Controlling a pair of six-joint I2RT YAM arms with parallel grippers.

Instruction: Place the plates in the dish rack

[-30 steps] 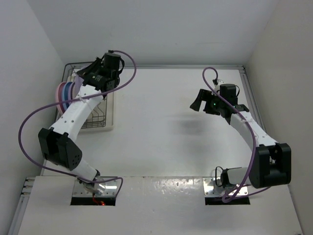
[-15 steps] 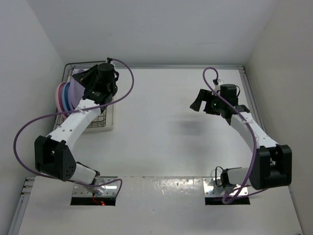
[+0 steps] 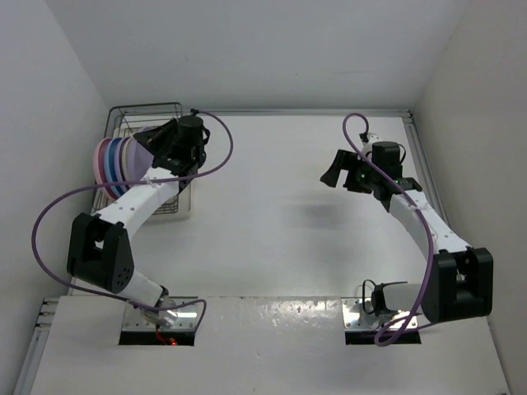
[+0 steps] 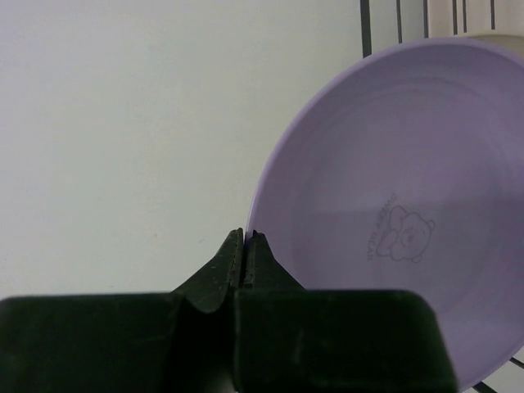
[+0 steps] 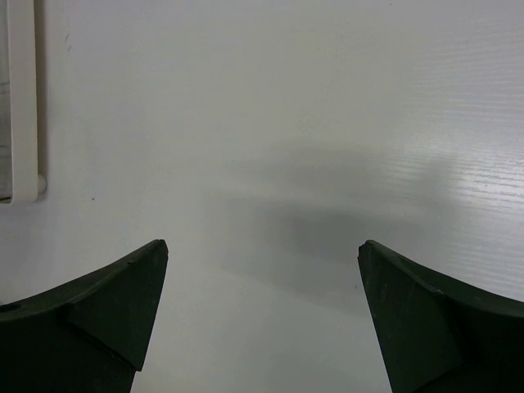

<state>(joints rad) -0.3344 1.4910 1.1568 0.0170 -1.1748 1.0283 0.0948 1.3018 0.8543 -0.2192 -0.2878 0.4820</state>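
Note:
The dark wire dish rack [image 3: 145, 107] stands at the table's far left on a pale tray. Several plates stand on edge in it, the pink plate [image 3: 99, 161] outermost on the left, with blue and cream rims beside it. My left gripper [image 3: 156, 143] is shut on the rim of a lilac plate [image 3: 140, 153], holding it tilted at the right end of that row. In the left wrist view the gripper [image 4: 247, 237] pinches the edge of the plate [image 4: 393, 221], whose underside shows a bear print. My right gripper [image 3: 334, 176] is open and empty above the bare table [image 5: 262, 254].
The rack's pale tray base [image 3: 186, 197] juts out to the right of the rack; its edge shows in the right wrist view [image 5: 21, 98]. Rack wires [image 4: 365, 24] stand behind the held plate. White walls close in on the left, the back and the right.
My left gripper has lowered the lilac plate at the row's right end. The right arm has not moved.

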